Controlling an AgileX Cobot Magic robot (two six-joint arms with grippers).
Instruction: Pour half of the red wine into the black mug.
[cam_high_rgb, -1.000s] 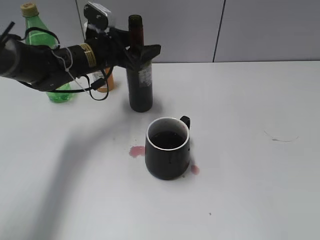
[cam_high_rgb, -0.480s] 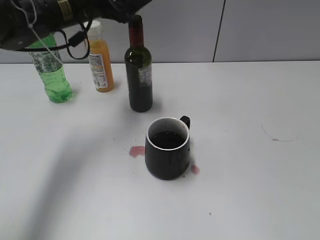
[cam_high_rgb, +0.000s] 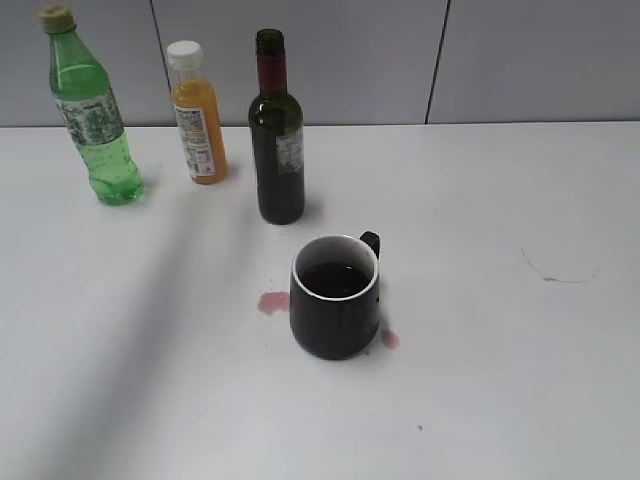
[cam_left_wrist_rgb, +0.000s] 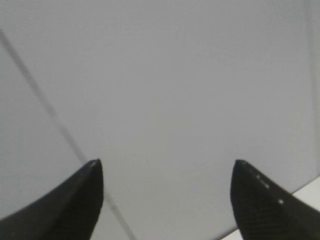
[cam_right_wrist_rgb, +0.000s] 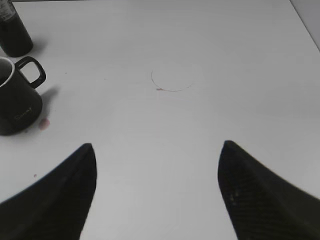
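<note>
The wine bottle (cam_high_rgb: 277, 135) stands upright on the white table (cam_high_rgb: 480, 330), uncapped, its red foil neck topped by an open mouth, small white label facing right. Just in front of it and a little to the right sits the black mug (cam_high_rgb: 336, 296), apart from the bottle, handle pointing toward the back right, and there's dark red wine (cam_high_rgb: 334, 280) pooled inside below the white rim. Two pink spill spots flank the mug: one (cam_high_rgb: 273, 301) just beside its left base, a smaller one (cam_high_rgb: 390, 339) at its right base.

Back along the wall, left of the wine bottle, an orange juice bottle (cam_high_rgb: 197, 115) with a white cap stands close by, and further left a green plastic bottle (cam_high_rgb: 92, 110), all three roughly in a row with gaps between them. Nothing stands between bottle and mug.

Off to the right, a faint ring mark (cam_high_rgb: 560, 268) on the tabletop; otherwise that whole right half is bare surface, plenty of room there, and the near edge in front of the mug is open too.

No arm appears in the exterior view. The left gripper (cam_left_wrist_rgb: 165, 167) looks at the grey wall panel, its two dark fingertips spread wide with nothing between them. The right gripper (cam_right_wrist_rgb: 156, 147) hangs over the table's right side, fingers likewise parted and empty, the mug and the bottle's base showing at the far left of its view.
</note>
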